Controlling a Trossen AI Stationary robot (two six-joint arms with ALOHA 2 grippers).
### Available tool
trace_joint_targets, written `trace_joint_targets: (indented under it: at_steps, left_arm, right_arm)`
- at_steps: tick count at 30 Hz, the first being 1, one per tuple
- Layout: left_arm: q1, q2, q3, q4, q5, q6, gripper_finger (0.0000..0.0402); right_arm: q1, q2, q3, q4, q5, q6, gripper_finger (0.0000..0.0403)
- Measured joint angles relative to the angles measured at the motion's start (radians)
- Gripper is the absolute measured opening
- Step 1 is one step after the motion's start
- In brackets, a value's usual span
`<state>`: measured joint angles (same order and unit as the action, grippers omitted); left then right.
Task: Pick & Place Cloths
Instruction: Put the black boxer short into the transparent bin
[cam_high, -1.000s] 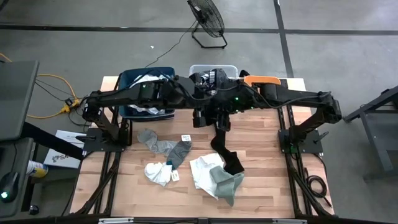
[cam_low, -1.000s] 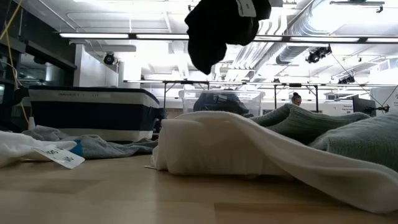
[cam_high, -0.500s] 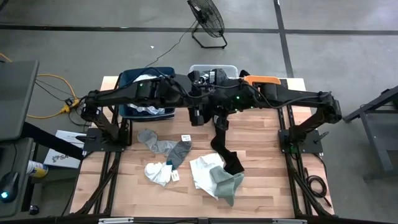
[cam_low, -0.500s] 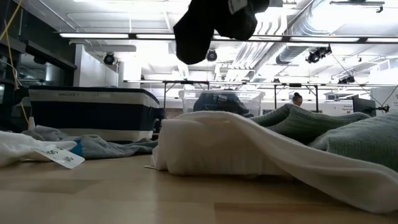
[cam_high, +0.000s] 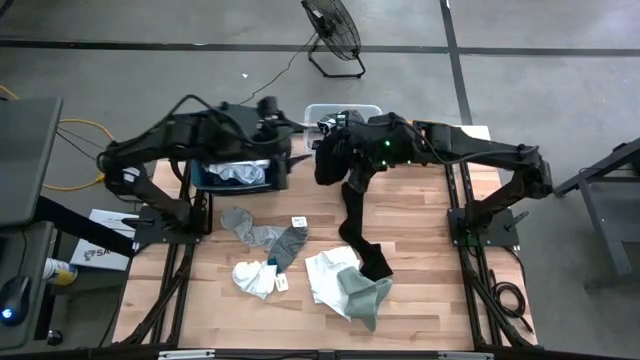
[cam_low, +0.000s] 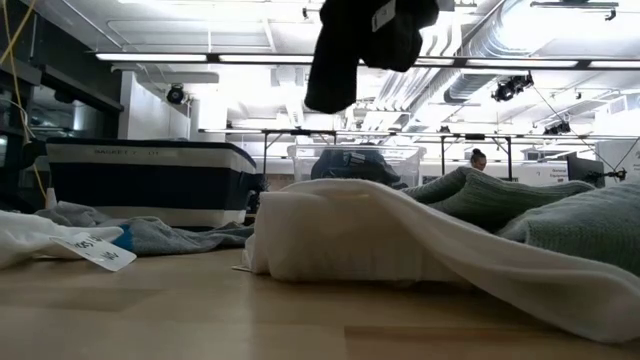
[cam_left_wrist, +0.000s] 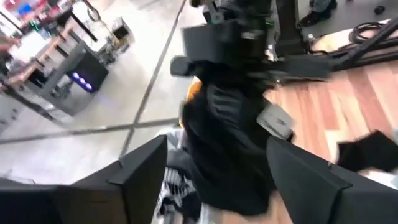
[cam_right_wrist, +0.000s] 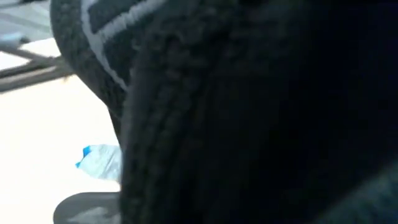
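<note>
My right gripper (cam_high: 338, 150) is shut on a black knit cloth (cam_low: 365, 45) with a white tag (cam_left_wrist: 277, 121), high above the table's far middle. That cloth fills the right wrist view (cam_right_wrist: 249, 124). My left gripper (cam_left_wrist: 217, 180) stands open and holds nothing, over the right rim of the navy bin (cam_high: 235, 160), which holds cloths. It faces the black cloth and is apart from it. Grey socks (cam_high: 262, 238), a white cloth (cam_high: 255, 278), a white and grey-green heap (cam_high: 350, 290) and a long black piece (cam_high: 365, 245) lie on the table. My right gripper holds the black cloth by its bunched upper part (cam_left_wrist: 233, 87). It comes from the table's right side, slanting down. The cloth itself covers the fingers, so the kind of hold does not show. The cloth hangs in a slack bundle below the gripper, clear of the table.
A clear tub (cam_high: 343, 110) stands at the far edge beside the bin, with an orange lid (cam_high: 420, 128) to its right. Bare wood lies along the table's right side (cam_high: 420, 230). A fan (cam_high: 333, 30) stands on the floor beyond the table.
My left gripper has come away from the black cloth, drawn back toward the table's left over the bin and risen. The cloth stays with my right gripper, still lifted clear; it swung left, then back right. My right gripper has shifted slightly toward the far edge and rolled.
</note>
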<state>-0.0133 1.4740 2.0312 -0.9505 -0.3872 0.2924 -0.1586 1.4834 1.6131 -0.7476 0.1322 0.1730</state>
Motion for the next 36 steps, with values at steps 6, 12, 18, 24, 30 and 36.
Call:
trace_joint_targets:
  at_steps: [6,12,18,24,30,36]
  left_arm:
    - [0.0,-0.061,0.001,-0.105,-0.031,-0.083,0.0289]
    - [0.0,-0.084,0.0,-0.217,-0.068,-0.145,0.0289]
    - [0.0,-0.084,-0.001,-0.254,-0.069,-0.163,0.029]
    - [0.0,-0.084,-0.001,-0.259,-0.069,-0.168,0.029]
    - [0.0,-0.084,-0.001,-0.268,-0.069,-0.17,0.029]
    - [0.0,-0.084,-0.001,-0.307,-0.069,-0.182,0.029]
  right_arm:
    - [-0.108,0.0,0.0,0.05,0.002,0.129,0.0005]
    - [-0.22,0.004,0.0,0.122,-0.017,0.201,0.0005]
    - [-0.303,0.063,0.002,0.177,-0.031,0.221,0.0005]
    - [-0.349,0.15,0.002,0.139,-0.089,0.352,0.0005]
    - [-0.386,0.246,0.002,0.142,-0.086,0.471,0.0005]
    - [-0.408,0.346,0.002,0.202,-0.08,0.525,0.0005]
